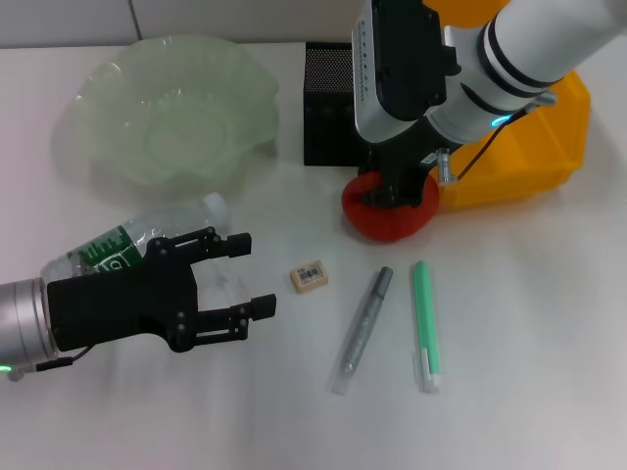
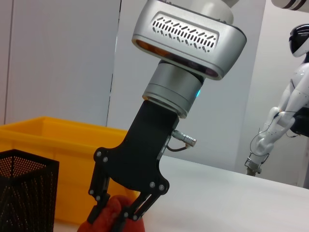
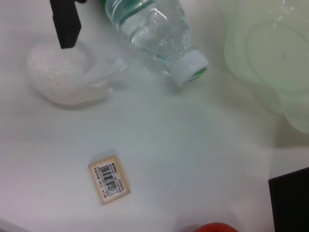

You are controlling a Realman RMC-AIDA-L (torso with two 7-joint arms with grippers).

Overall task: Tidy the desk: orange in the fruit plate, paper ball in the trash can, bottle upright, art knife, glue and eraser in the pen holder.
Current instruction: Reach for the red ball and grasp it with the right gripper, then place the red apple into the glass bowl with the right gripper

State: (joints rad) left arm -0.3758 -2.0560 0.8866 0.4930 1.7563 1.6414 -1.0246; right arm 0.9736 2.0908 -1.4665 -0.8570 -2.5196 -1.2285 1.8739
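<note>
Orange [image 1: 390, 211] at centre right of the head view, grasped by the right gripper [image 1: 397, 191] just in front of the black mesh pen holder [image 1: 328, 103].

The fingers [image 2: 99, 193] clench its sides; a good lift goes straight up, clear of the pen holder and the yellow bin [image 1: 534, 147], then across to the green fruit plate [image 1: 176, 108] at upper left. The left gripper [image 1: 240, 279], jaws spread and released, hovers over the paper ball [image 3: 63, 72] beside the lying bottle [image 1: 137, 240]. Open bench [image 1: 529, 323] lies at lower right; the eraser [image 1: 309, 276], art knife [image 1: 364, 328] and glue [image 1: 425, 323] sit mid-frame.
</note>
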